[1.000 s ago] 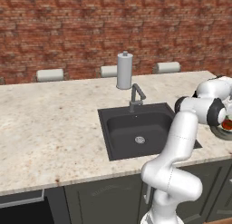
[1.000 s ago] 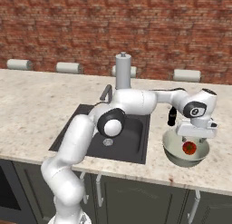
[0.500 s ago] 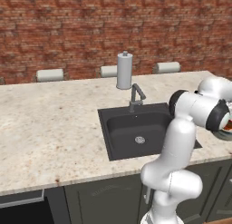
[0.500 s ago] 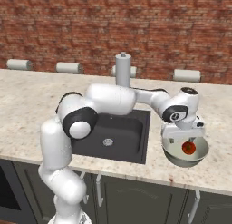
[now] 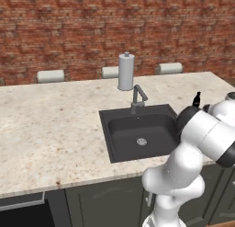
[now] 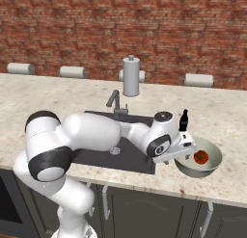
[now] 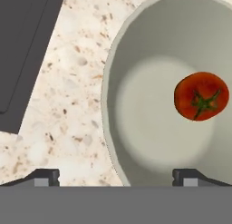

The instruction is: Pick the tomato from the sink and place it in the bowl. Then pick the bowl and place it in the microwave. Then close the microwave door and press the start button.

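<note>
The white arm has swung lower and left of the round pale grey bowl since a second ago. The small red-orange tomato lies free inside the bowl, right of the wide-spread fingers. One finger sits over the speckled desk, one inside the rim. Closing squarely across the rim wall seems best. The bowl's far edge is cut off in the hand view.

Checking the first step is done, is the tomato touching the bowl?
Touching. The hand view shows the tomato resting on the bowl's whitish inside, with the jaws spread wide and holding nothing.
</note>
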